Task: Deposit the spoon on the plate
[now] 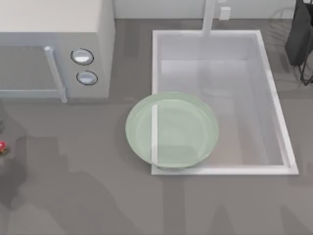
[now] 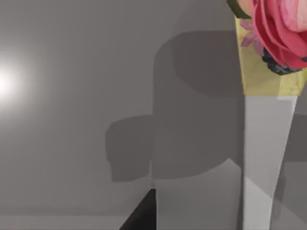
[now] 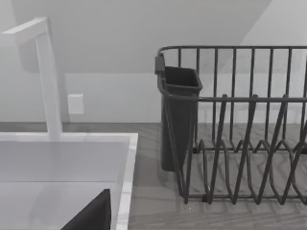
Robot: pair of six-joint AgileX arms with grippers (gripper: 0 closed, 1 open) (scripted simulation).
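Note:
The plate (image 1: 172, 129) is pale green and glassy, and rests across the front left corner of the white sink (image 1: 274, 98). The spoon's white handle (image 2: 266, 163) runs close past the left wrist camera, with its red and yellow ornament (image 2: 276, 38) at the end. At the far left edge of the top view a red speck of the spoon (image 1: 2, 147) shows, well left of the plate. A dark corner of my left gripper (image 2: 141, 216) sits beside the handle. A dark corner of my right gripper (image 3: 91, 213) hangs over the sink, near the rack.
A white microwave (image 1: 58, 54) stands at the back left. The faucet (image 1: 209, 17) rises behind the sink. A dark wire dish rack (image 3: 240, 139) with a cutlery cup (image 3: 177, 120) stands to the right of the sink.

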